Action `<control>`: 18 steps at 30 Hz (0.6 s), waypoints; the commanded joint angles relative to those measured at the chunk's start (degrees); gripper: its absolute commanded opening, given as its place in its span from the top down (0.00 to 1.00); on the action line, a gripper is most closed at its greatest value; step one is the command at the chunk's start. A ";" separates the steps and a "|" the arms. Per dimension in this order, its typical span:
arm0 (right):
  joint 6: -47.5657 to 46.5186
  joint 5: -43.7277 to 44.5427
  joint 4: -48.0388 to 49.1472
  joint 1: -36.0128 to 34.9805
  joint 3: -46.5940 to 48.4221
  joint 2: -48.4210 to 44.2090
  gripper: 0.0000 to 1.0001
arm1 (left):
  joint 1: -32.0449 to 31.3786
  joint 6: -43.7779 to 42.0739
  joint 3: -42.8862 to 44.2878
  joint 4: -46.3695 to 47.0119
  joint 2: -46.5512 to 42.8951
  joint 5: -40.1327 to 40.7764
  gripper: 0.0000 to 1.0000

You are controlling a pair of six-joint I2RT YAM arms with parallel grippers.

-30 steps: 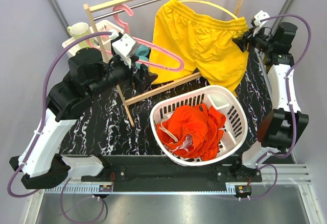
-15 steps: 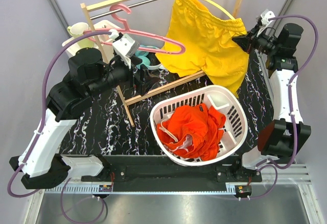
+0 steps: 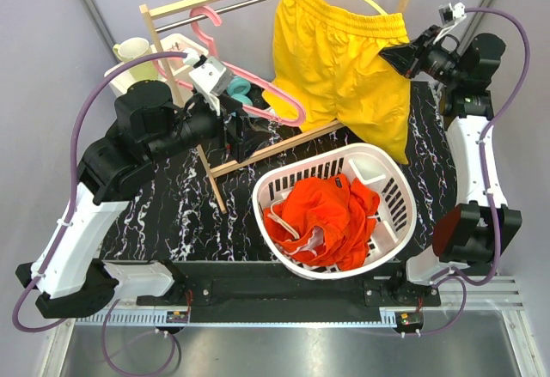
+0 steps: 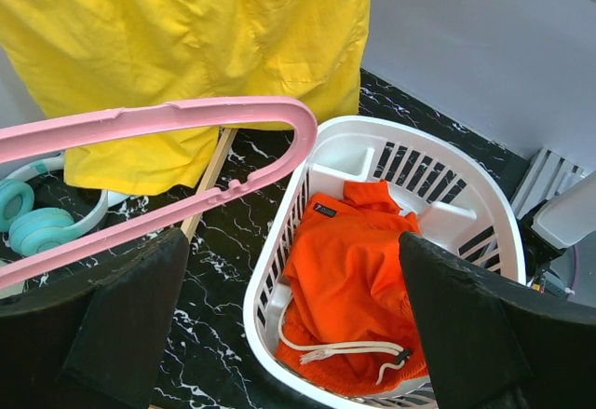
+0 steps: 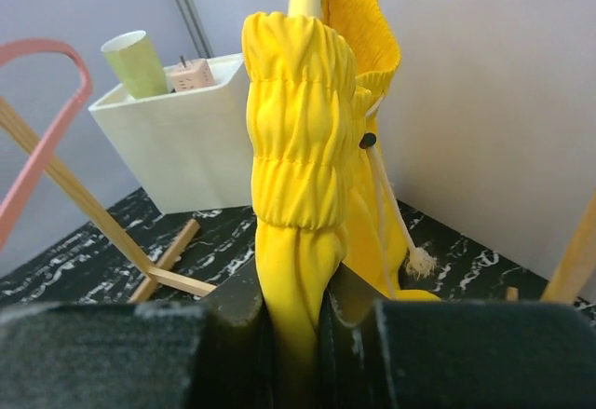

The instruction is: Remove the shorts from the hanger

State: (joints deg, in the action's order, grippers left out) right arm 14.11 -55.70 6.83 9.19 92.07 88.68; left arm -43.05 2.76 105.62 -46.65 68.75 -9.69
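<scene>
The right gripper (image 3: 404, 57) is clamped nearly shut on the yellow shorts (image 3: 344, 76) at the waistband (image 5: 293, 129) — they hang on the yellow hanger (image 3: 365, 1). The orange shorts (image 3: 322, 214) lie in the basket (image 3: 402, 184). The left gripper (image 3: 234, 133) gapes wide, empty. Next, likely — drag that waistband off the hanger's arm.

Left hand (image 3: 239, 132) spread wide; right hand (image 3: 394, 55) clamped tight, up high.

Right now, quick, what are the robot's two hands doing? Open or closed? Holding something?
Left gripper: open wide, gripping nothing.
Right gripper: closed on the yellow shorts, at the waistband.
</scene>
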 commanded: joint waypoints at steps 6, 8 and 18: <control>11.99 8.93 -0.75 -6.28 6.54 -0.71 1.00 | 0.16 3.56 3.36 2.97 1.56 -3.22 0.01; 12.61 10.70 -4.52 -8.21 6.54 -0.71 1.00 | 0.24 4.87 4.41 3.23 2.26 -3.49 0.01; 9.55 20.01 -12.09 -14.10 -3.83 -5.71 1.00 | -1.42 12.08 7.66 10.53 6.92 -7.01 0.02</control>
State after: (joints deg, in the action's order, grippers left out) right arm 26.13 -41.58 -4.43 -2.83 89.78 87.79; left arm -43.44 10.61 109.69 -42.70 73.34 -14.00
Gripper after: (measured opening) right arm 0.188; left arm 0.984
